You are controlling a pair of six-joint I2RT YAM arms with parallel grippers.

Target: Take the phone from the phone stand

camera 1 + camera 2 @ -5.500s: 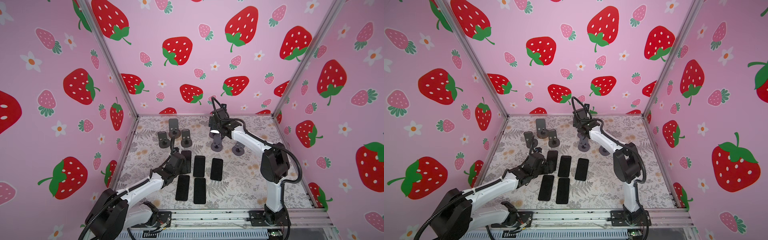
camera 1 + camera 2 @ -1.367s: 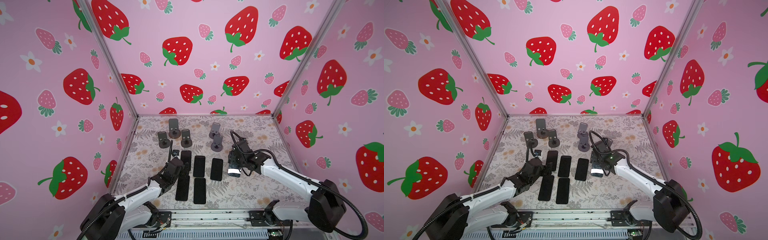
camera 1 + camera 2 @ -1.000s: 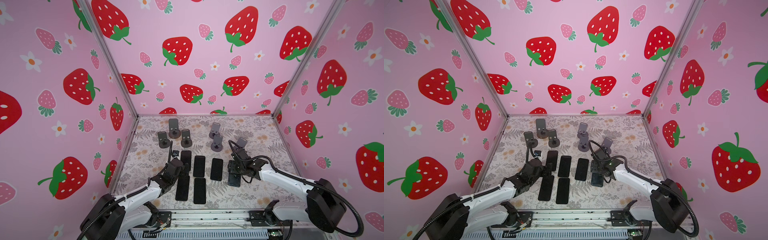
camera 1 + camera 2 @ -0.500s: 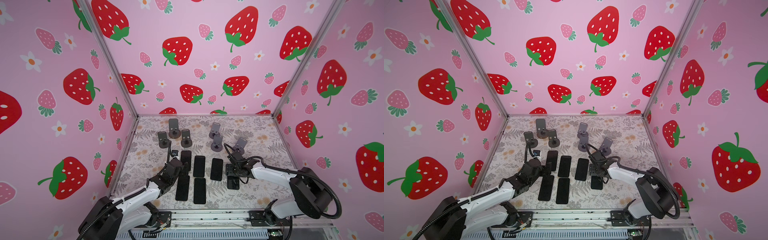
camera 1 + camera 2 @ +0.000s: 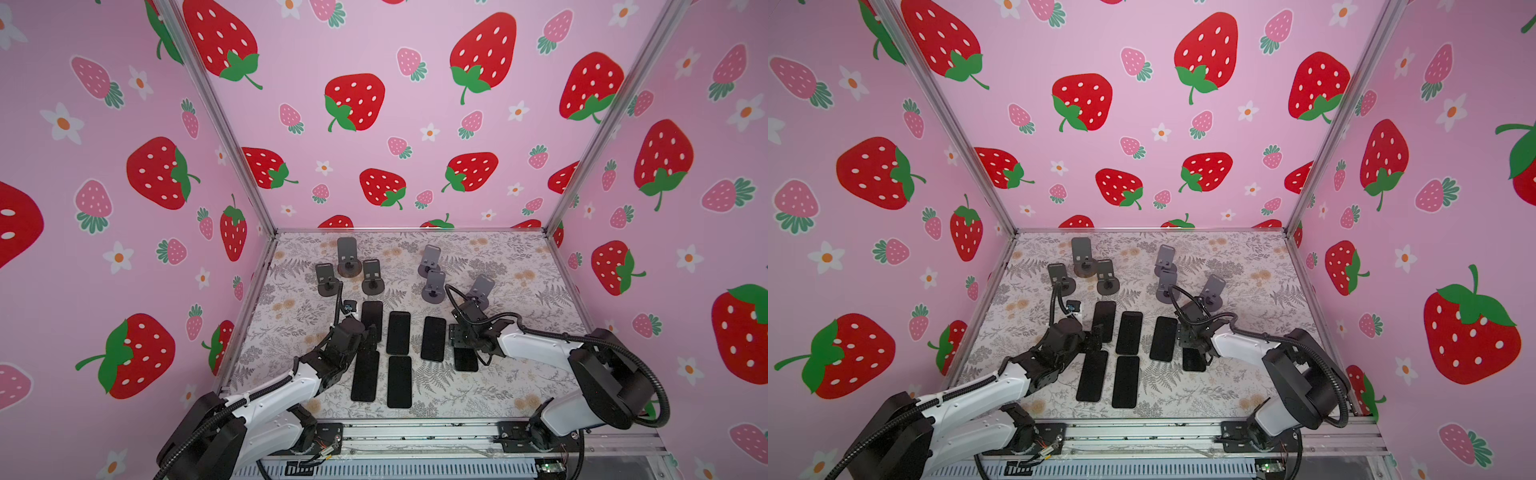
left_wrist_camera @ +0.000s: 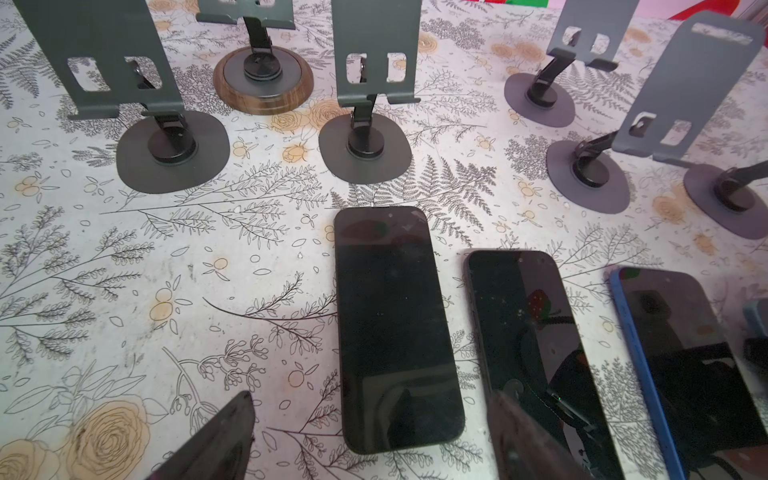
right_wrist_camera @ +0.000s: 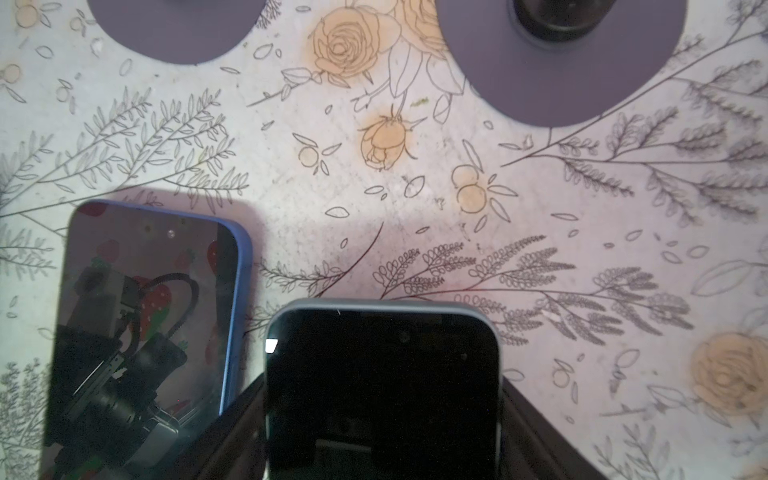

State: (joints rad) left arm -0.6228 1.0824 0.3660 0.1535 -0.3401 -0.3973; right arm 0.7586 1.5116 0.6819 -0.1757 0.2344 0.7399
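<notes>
The step in hand looks like the set-down that ends a removal: the phone lies flat on the table, screen up, well clear of the stands, at 5 o'clock from the blue-cased phone and just beside it. The nearest stand sits at 12 o'clock from it, bare, and in both top views all 6 stands carry nothing. The right gripper straddles the phone's far end with a finger along each long edge; I cannot tell whether the fingers are pressing the case or have just let it go. The left gripper hovers at 9 o'clock of the laid-out row, fingers apart and holding nothing, above another dark phone. By my reading the task is almost finished. The next move calls for the right fingers to spread fully, then rise straight up, so neither pad drags the phone or nudges its blue-cased neighbour.
</notes>
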